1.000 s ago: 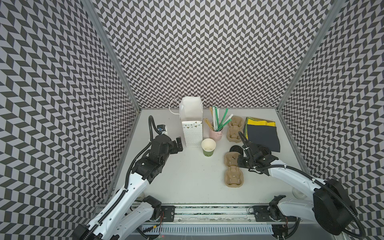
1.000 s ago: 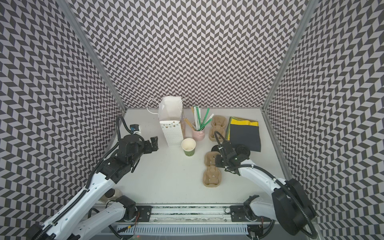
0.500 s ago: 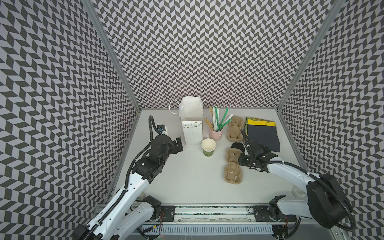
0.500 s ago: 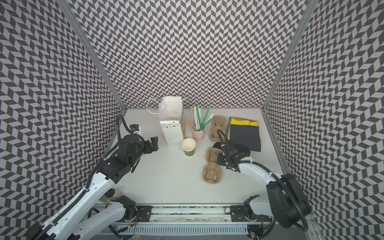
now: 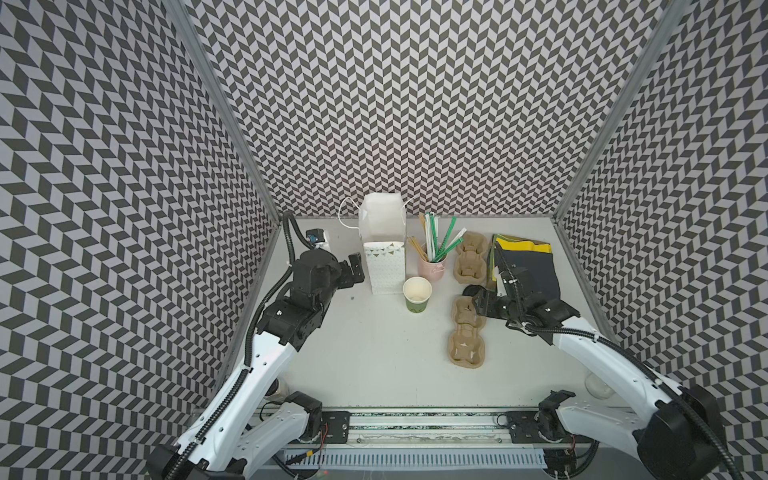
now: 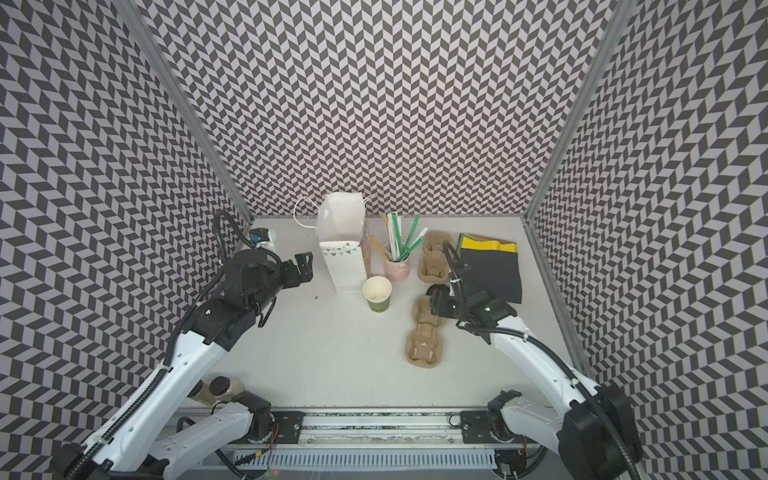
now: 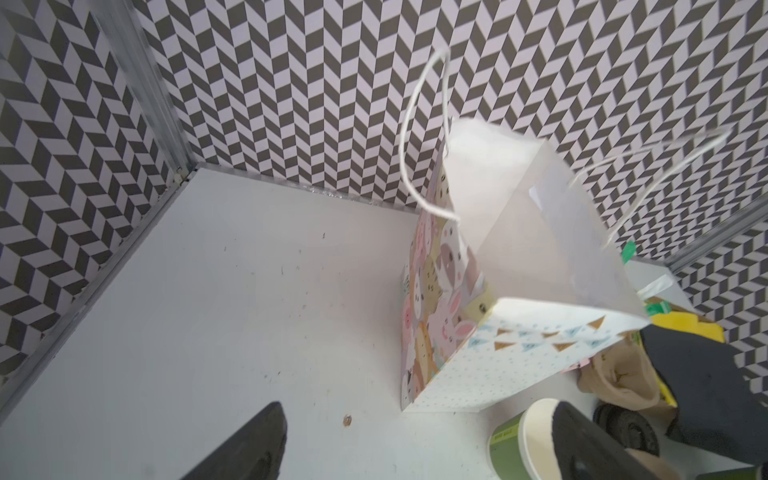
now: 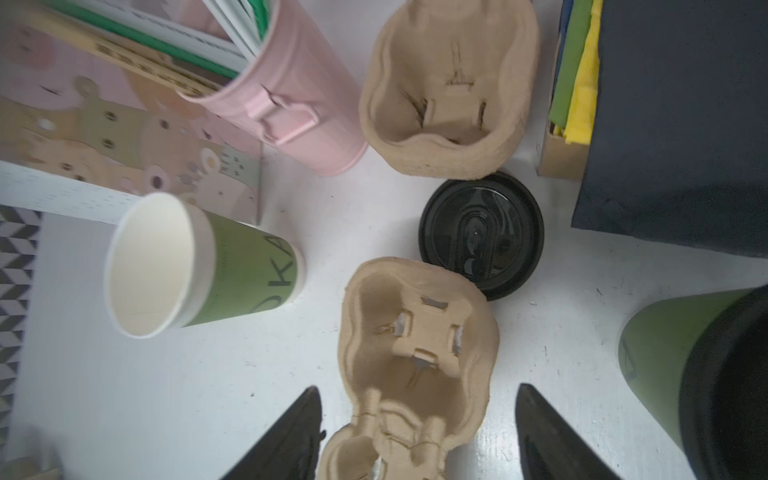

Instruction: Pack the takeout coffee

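Item: takeout coffee [image 8: 656,361], lidded, upright, seen in the right wrist view just beside the right gripper [image 8: 417,388]; not yet seated.
Right gripper: jaws spread astride the pulp carrier [image 8: 415,332], nothing held.
Left gripper [image 5: 353,270]: held wide, empty, facing the paper bag [image 5: 384,266].
Step judged: carrier placed. Next: the cup is to be grasped and lowered squarely into a well.

2 top views high, facing down; wrist views close, sharing cup [image 8: 199,266].
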`<state>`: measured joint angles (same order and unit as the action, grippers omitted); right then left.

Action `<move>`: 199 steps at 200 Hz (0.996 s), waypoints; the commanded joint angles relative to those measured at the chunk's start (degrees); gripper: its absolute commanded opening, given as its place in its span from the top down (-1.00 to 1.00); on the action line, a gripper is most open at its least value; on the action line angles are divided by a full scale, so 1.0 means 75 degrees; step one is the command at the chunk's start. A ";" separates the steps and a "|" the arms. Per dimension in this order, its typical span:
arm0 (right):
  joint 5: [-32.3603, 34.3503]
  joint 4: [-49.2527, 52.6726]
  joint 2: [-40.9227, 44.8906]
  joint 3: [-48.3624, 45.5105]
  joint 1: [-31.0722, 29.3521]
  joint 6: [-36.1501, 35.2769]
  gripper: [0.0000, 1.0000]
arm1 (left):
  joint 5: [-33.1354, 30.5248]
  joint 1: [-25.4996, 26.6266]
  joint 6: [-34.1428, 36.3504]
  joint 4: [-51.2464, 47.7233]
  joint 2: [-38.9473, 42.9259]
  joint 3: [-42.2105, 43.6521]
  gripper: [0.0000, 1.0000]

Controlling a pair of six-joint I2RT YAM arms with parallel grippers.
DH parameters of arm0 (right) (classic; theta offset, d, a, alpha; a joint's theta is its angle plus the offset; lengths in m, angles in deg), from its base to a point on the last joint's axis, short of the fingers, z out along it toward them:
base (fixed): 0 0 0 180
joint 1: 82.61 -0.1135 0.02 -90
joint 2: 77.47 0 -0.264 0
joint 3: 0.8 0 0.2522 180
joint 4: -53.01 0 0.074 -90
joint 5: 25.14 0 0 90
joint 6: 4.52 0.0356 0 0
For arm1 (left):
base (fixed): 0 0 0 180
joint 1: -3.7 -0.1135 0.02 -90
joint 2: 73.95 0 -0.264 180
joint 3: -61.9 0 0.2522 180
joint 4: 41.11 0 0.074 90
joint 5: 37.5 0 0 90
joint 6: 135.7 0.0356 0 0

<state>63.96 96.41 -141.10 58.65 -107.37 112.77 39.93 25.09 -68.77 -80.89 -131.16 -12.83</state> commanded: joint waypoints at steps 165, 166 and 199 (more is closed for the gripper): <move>-0.0119 0.0603 0.0986 0.0500 -0.0614 -0.0306 -0.60 | 0.0979 -0.1012 0.0006 -0.1700 -0.5064 -0.4553 -0.48; -0.0122 0.0598 0.0985 0.0497 -0.0614 -0.0308 -0.60 | 0.0983 -0.1012 0.0006 -0.1705 -0.5070 -0.4552 -0.47; -0.0208 0.0522 0.0949 0.0428 -0.0628 -0.0292 -0.59 | 0.0905 -0.1012 -0.0082 -0.1567 -0.5042 -0.4503 -0.25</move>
<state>63.08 102.19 -134.48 61.58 -111.72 111.35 47.99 17.90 -69.12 -92.71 -169.26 -45.44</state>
